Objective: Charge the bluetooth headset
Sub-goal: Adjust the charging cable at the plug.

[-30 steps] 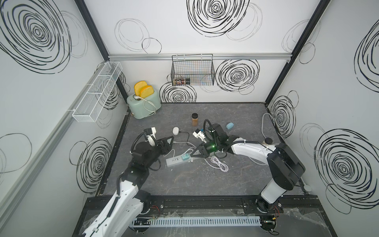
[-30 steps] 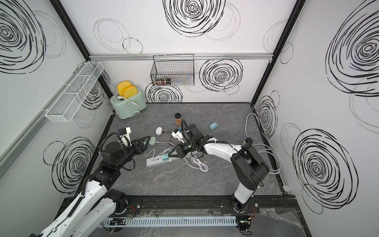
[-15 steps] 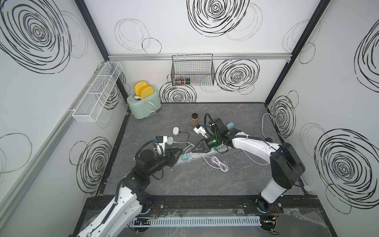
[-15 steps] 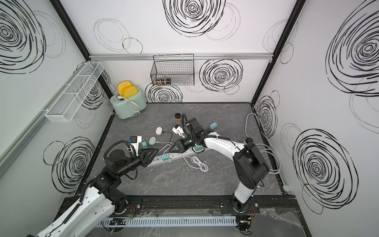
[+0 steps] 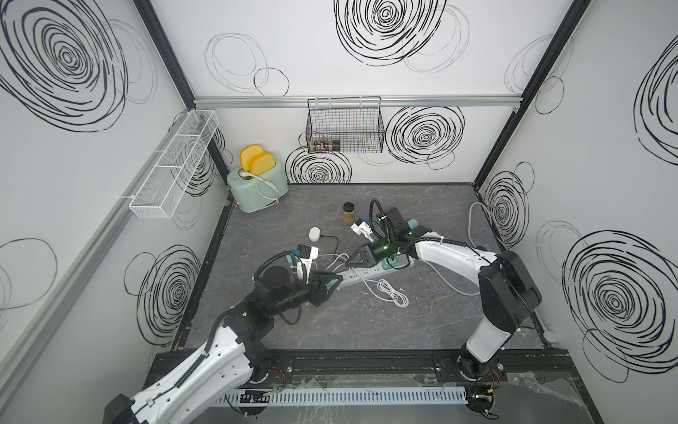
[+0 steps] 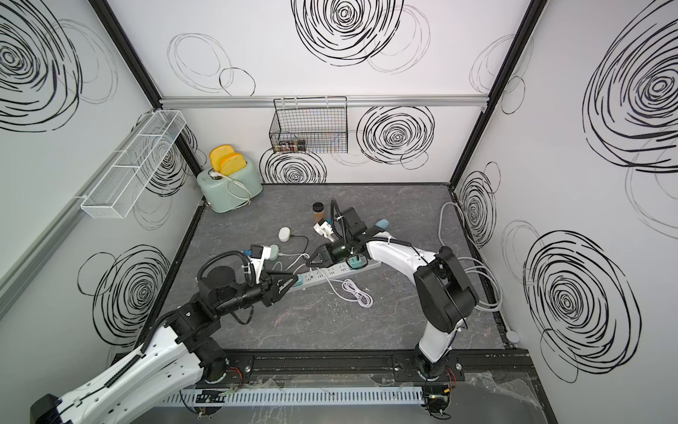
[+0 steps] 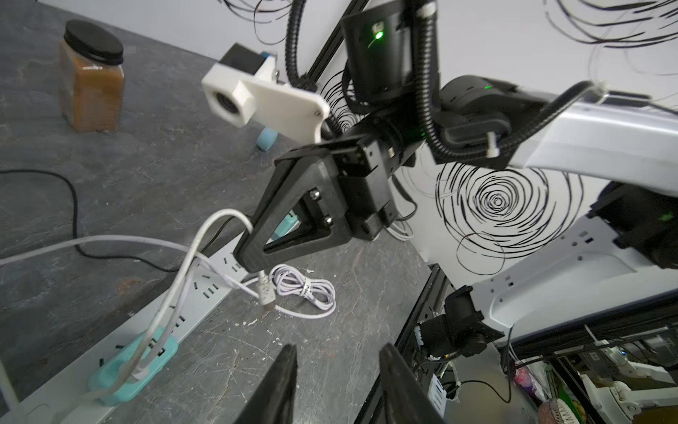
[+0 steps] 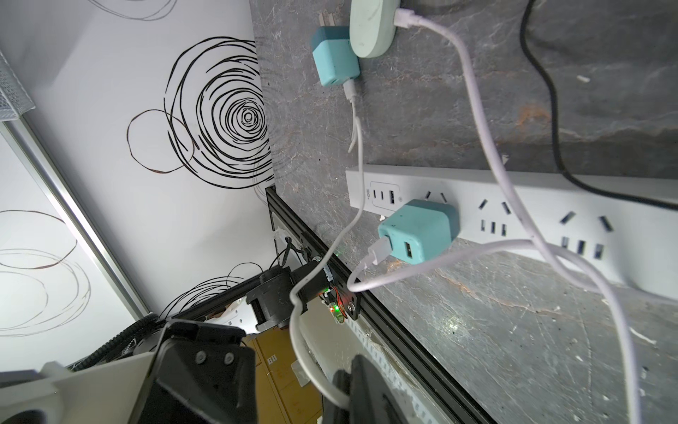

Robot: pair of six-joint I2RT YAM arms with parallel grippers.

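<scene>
Left gripper (image 7: 339, 347) has swung in, half open, empty; right gripper (image 7: 251, 258) pinches white cable (image 7: 265, 290)

Boxed in by white walls (image 5: 312, 55) scrawled with black spirals. Floored with a dark grey stone-look worktop (image 5: 367, 323). Framed by black corner posts (image 5: 164, 55). Fitted with an aluminium rail (image 5: 440, 100), a black wire basket (image 5: 345, 128) and a white mesh shelf (image 5: 172, 165).

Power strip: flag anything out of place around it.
A teal charger lies unplugged on the table, prongs bare, next to the case, though its twin sits in the strip. A cable end dangles free from the right gripper.
</scene>
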